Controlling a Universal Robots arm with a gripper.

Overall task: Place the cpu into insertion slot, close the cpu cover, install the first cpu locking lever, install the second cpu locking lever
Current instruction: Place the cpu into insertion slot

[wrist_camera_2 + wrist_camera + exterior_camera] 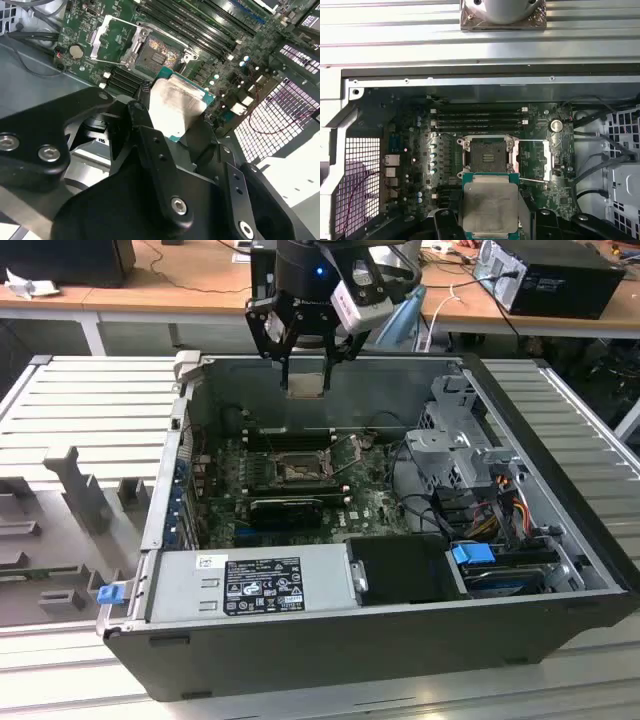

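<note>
Zero of four steps done: our tool (305, 368) pinches the cpu (305, 385) well above the bare insertion slot (297, 472); cpu cover (547, 160) stands open.

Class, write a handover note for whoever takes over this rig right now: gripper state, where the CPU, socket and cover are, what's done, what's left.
Gripper: shut on the cpu, held above the open computer case.
Insertion slot: empty, on the motherboard below.
Cpu cover: swung open beside the slot.
Done: cpu is in the grip.
Left: every step of the task.
</note>
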